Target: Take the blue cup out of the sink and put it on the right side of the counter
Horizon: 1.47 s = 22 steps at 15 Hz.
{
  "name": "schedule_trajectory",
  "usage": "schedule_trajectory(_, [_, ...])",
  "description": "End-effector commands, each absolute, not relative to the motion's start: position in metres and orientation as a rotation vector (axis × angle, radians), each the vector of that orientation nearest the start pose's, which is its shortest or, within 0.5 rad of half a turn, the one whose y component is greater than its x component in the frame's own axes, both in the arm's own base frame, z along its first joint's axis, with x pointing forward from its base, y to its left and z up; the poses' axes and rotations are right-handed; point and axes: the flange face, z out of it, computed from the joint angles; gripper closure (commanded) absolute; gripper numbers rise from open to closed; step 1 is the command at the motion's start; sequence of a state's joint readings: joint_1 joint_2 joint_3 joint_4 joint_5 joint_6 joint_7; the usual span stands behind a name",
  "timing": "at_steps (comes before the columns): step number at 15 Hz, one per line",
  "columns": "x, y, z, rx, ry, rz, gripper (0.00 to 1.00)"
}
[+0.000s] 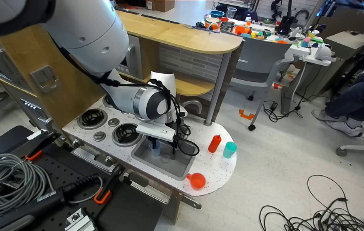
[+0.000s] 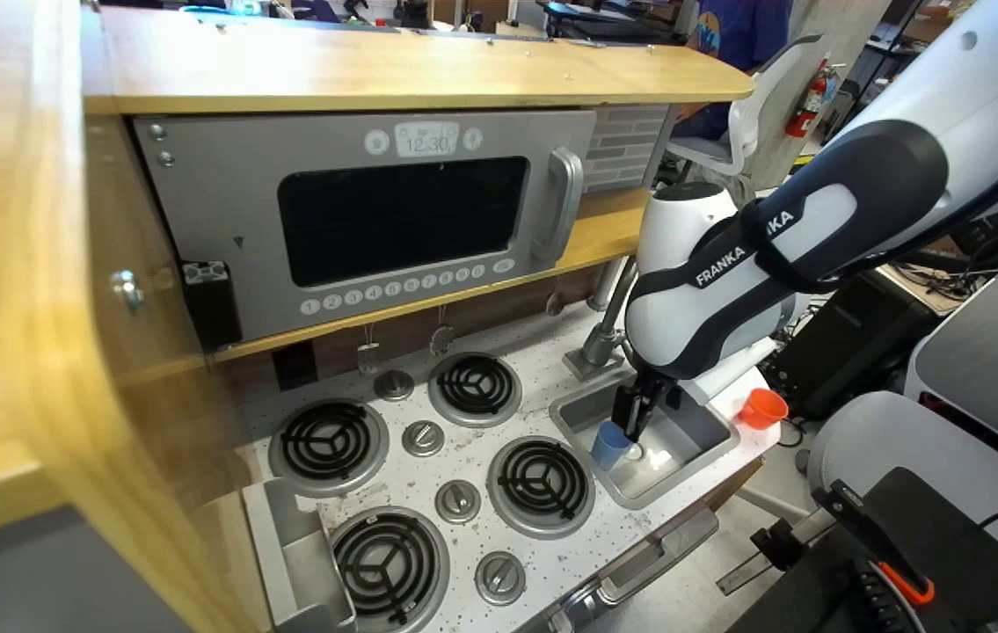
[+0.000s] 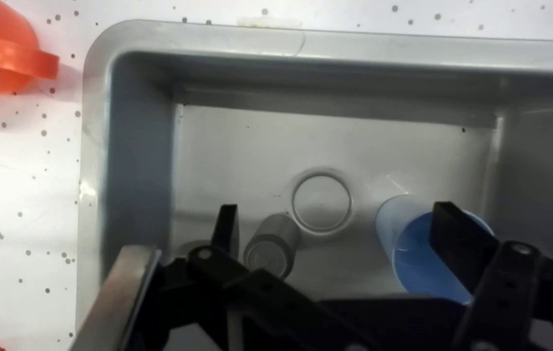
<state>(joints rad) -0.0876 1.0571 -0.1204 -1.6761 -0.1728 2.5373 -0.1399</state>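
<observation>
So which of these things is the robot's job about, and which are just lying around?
Part of the job:
blue cup, in the sink
counter, where it should go
gripper, open

Just lying around, all on the counter:
orange mug
red bottle
turquoise cup

A black end effector (image 3: 337, 208) shows against a gray sink (image 3: 305, 44), a blue cup (image 3: 415, 251) at its tip, pale on the outside and deeper blue within. Around them, the white bench (image 3: 23, 195) is flecked with scattered gray dots. To one side of the end effector, in an exterior view: a red bottle (image 1: 214, 144), a turquoise cup (image 1: 230, 149) and a bright orange mug (image 1: 198, 180). On its opposite side, black spiral burners (image 1: 126, 133) are ringed in silver.
</observation>
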Motion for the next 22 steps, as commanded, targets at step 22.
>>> schedule_trajectory(22, [0.620,-0.078,-0.035,-3.234,-0.523,0.332,0.25])
